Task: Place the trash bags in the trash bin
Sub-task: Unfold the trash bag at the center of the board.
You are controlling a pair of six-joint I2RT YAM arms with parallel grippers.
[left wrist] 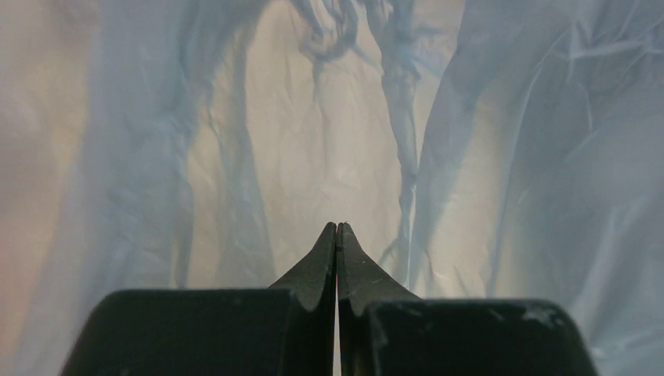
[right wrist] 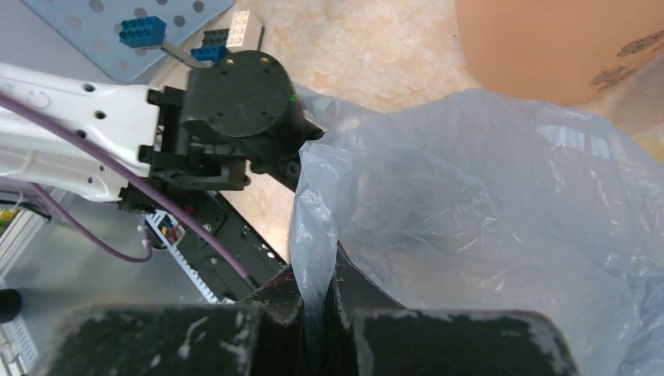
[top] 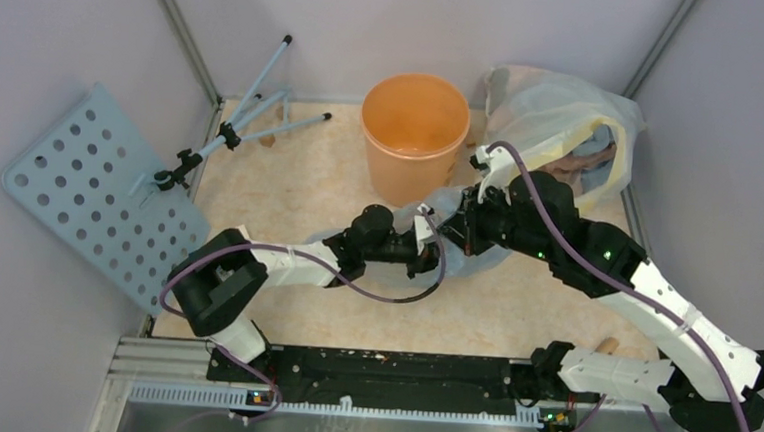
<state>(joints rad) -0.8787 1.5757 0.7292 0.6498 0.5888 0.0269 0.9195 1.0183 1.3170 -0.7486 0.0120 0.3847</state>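
**benchrat:** What is each hand actually doing here?

**yam_fan:** The right gripper (right wrist: 319, 276) is closed all the way, with the edge of the trash bag (right wrist: 485, 204) pinched between its fingers. In its wrist view the film runs straight up out of the pinch. The left gripper (left wrist: 337, 229) is closed too, tips pressed together, and I can't see anything caught between them. It's poked inside the bag, with film all around it.

**benchrat:** Why shove a closed hand in there?

**yam_fan:** My guess is that one hand anchors the mouth while the other goes in to give the floppy thing some shape. Plastic that thin and crinkly won't hold itself open.

**benchrat:** And where's the bag relative to the bin?

**yam_fan:** It's slumped on the table (top: 289, 190), around the middle, between the two wrists. It sits just in front of the trash bin (top: 405, 177), which stands upright at the middle of the far edge. I can't tell if they're touching. None of the bag is over the rim yet, so the lift has to clear that. The clear yellow-edged bag (top: 555, 111) in the far right corner is a different thing.
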